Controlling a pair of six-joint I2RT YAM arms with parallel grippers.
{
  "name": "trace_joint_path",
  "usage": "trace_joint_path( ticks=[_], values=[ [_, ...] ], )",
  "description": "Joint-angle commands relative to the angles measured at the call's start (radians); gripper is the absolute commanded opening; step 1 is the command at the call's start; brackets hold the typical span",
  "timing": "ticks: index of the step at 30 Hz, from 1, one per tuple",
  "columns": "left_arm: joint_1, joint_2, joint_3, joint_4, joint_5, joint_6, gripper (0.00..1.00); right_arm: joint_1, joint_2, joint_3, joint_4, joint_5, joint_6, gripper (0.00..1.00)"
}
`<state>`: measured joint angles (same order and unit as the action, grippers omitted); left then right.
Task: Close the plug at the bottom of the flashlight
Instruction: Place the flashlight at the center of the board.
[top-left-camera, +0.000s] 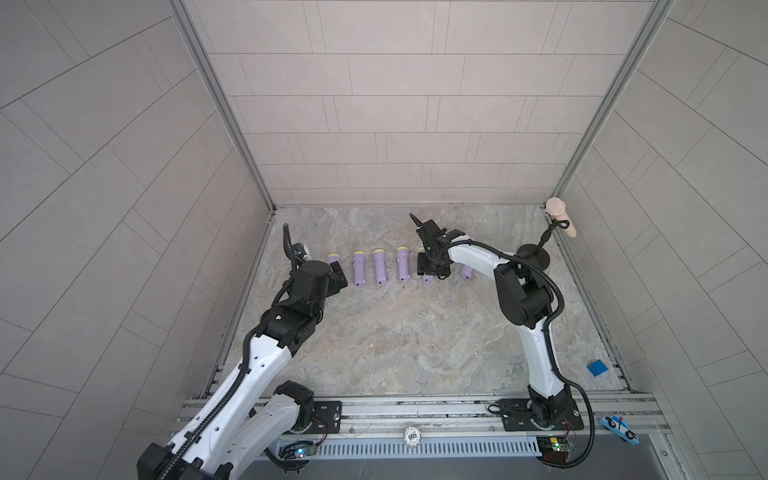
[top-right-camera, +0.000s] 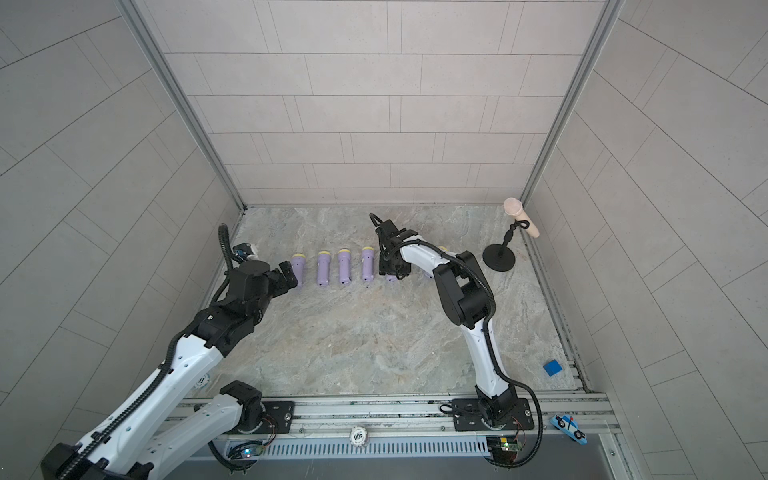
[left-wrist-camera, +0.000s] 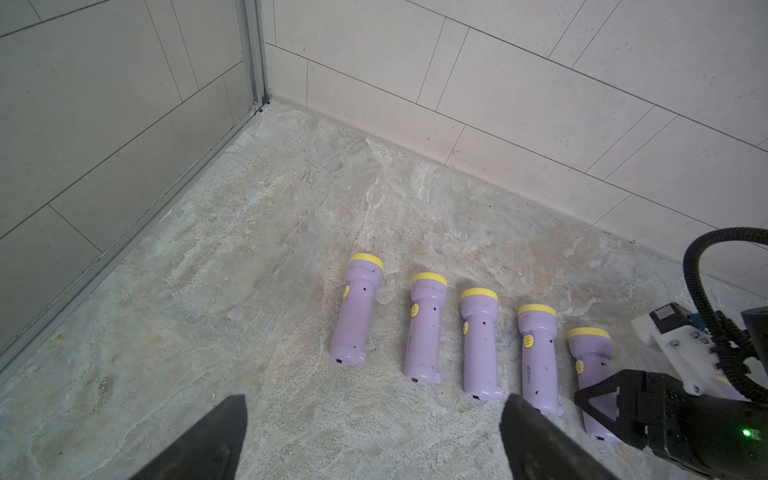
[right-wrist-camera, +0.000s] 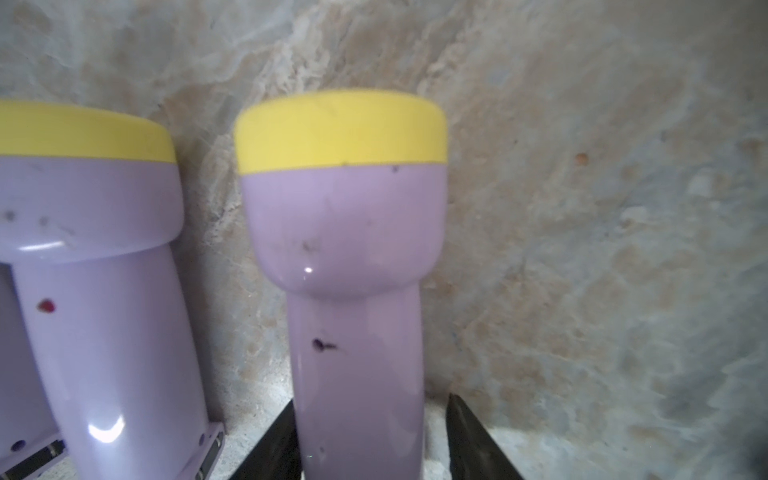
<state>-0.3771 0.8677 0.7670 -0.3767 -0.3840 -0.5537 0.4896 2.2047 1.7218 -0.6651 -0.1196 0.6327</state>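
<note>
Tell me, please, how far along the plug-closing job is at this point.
Done: nothing I can confirm; the plugs on the lined-up flashlights are too small to judge. In hand: the right pincer straddles the handle of one flashlight, jaws open with a gap on one side. Remaining: every plug needs checking; the left pincer hangs open and empty.

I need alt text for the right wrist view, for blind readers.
A lilac flashlight with a yellow head lies on a marbled table, its handle between the fingers of the right gripper, one finger clear of it. A second flashlight lies beside it.
</note>
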Motion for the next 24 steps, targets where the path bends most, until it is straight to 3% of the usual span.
trace_joint_path(
  ticks=[1, 17, 20, 24],
  values=[
    [0.007, -0.006, -0.014, -0.002, -0.010, -0.022, 1.00, -0.003, -0.056, -0.009, -0.036, 0.015, -0.004, 0.56],
    [0.012, -0.005, -0.010, -0.004, -0.007, -0.013, 0.99, -0.005, -0.183, -0.020, -0.068, 0.037, -0.014, 0.67],
    [0.012, -0.002, -0.007, -0.004, 0.004, -0.005, 1.00, -0.007, -0.225, -0.037, -0.075, 0.053, -0.013, 0.79],
    [0.012, 0.005, -0.003, -0.005, 0.021, 0.003, 0.99, -0.011, -0.272, -0.059, -0.092, 0.061, -0.010, 0.79]
  ],
)
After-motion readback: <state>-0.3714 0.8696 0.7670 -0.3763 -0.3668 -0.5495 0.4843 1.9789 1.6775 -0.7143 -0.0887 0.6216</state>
